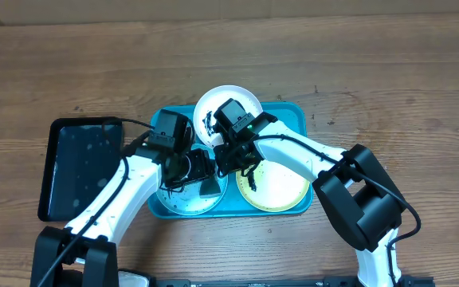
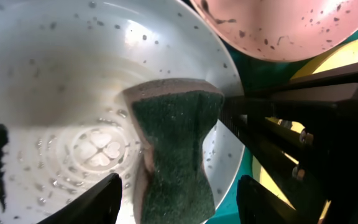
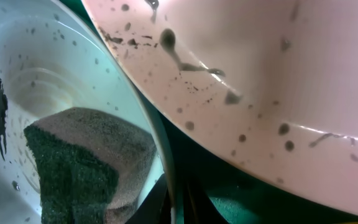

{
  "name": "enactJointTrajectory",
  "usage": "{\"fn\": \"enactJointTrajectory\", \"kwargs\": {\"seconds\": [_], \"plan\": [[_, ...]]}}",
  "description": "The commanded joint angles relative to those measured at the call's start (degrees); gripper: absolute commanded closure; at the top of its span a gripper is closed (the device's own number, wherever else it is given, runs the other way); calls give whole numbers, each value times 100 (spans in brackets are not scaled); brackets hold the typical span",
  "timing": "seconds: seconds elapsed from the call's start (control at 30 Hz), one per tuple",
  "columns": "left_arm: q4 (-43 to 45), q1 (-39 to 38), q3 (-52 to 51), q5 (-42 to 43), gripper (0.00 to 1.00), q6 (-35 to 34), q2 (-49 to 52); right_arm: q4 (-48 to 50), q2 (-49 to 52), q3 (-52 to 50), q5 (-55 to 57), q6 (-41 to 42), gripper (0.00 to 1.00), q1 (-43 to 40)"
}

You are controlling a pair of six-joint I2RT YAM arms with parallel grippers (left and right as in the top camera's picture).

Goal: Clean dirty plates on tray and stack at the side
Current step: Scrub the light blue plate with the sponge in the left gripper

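Observation:
The turquoise tray [image 1: 293, 113] holds three plates. The white plate [image 1: 237, 99] is at the back, the light blue plate [image 1: 180, 202] at front left and the yellow-green plate [image 1: 284, 185] at front right. All three carry dark specks. My left gripper [image 2: 179, 202] is open over the light blue plate [image 2: 55, 74]. Its fingers straddle a green-faced sponge [image 2: 176, 143] that rests on the plate, with a gap on each side. My right gripper [image 3: 179, 199] is shut on the light blue plate's rim [image 3: 160, 137], beside the sponge [image 3: 86, 162]. The white plate [image 3: 278, 81] looms just beyond.
A smaller black tray [image 1: 82, 167] lies on the wooden table left of the turquoise tray. The two arms meet closely over the tray's middle. The right arm [image 2: 303, 118] fills the right side of the left wrist view.

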Motion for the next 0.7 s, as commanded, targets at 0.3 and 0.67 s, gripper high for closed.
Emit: {"fn": "enactJointTrajectory", "kwargs": {"seconds": [0.3,0.67], "plan": [[219,-120,-216,-321,41,-157,50,9,13,-52,-4,4,92,22],[603,-120,-216,166,50,-157,723,11,13,-52,-4,4,92,22]]}}
